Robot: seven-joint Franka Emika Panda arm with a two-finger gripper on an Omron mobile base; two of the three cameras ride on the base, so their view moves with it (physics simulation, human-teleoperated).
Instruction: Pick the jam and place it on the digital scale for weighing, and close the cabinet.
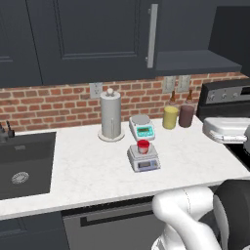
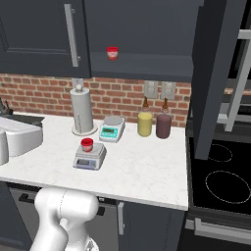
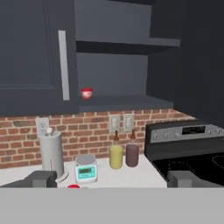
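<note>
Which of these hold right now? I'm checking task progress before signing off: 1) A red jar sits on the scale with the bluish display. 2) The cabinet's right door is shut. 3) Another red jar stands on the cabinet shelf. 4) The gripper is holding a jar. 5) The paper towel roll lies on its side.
1) True: the jam sits on the digital scale.
2) False: the cabinet stands open, its right door swung out.
3) True: the twin jar stands on the shelf.
4) False: the gripper is open and empty.
5) False: the paper towel roll stands upright.
</note>
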